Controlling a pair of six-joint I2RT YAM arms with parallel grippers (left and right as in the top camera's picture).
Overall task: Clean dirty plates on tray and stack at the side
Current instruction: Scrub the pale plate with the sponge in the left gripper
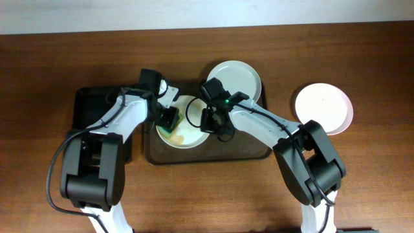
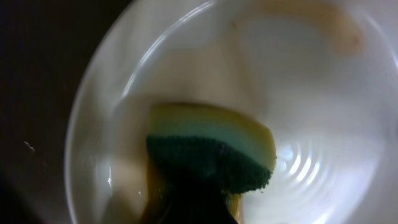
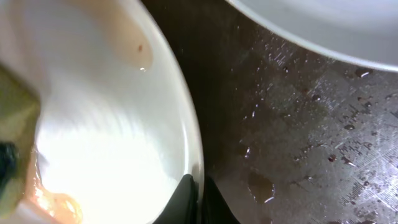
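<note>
Two robot arms work on a dirty plate [image 1: 191, 134] lying in the brown tray [image 1: 246, 149].
The left gripper [image 1: 169, 118] pinches a green-and-yellow sponge [image 2: 211, 149] pressed onto the plate's bottom, beside brown smears. The right gripper [image 1: 213, 121] seems clamped on the plate's right rim, though its fingertips are blurred. A second plate [image 1: 236, 76] overlaps the tray's far right corner. A third plate [image 1: 323, 108] sits on the table [image 1: 362, 181], well apart.

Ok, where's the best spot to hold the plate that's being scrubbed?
Pinch its right rim, coming from the right across the tray. The plate is shallow and lies flat, so only the thin raised edge gives a grip, and the sponge under the left end effector fills its left side. The right end effector appears to pinch that rim.
</note>
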